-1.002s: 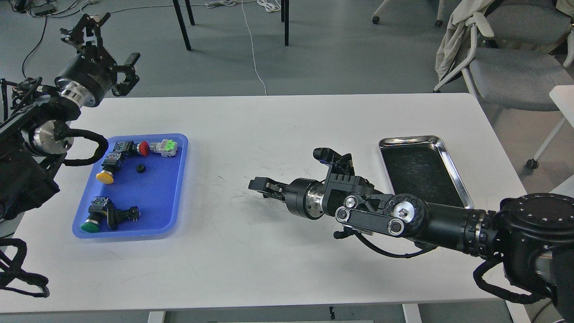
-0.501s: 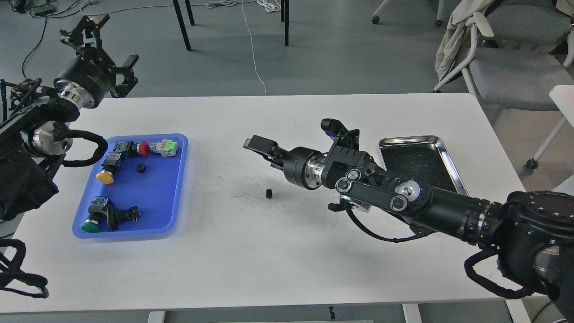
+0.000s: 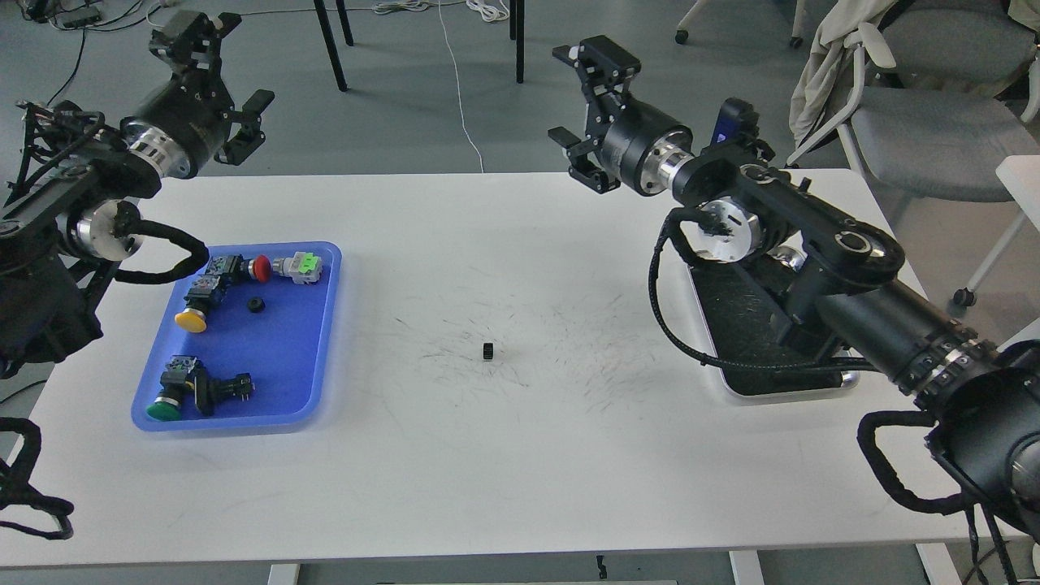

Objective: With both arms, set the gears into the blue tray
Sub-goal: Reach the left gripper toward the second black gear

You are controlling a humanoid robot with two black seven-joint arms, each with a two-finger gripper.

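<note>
One gear (image 3: pixel 487 351) stands on edge in the middle of the white desk (image 3: pixel 520 471), so a careless nudge could send it rolling, and it is tiny enough to slip a pinch. Both pincers hang high at the desk's far edge, well apart from it: right pincer (image 3: pixel 587 110) spread wide and empty, left pincer (image 3: pixel 213 85) likewise. Another gear (image 3: pixel 256 305) already lies inside the blue tray (image 3: pixel 325 341) among push-buttons.

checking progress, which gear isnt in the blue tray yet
The gear alone on the bare white table; the other gear lies inside the blue tray.
</note>
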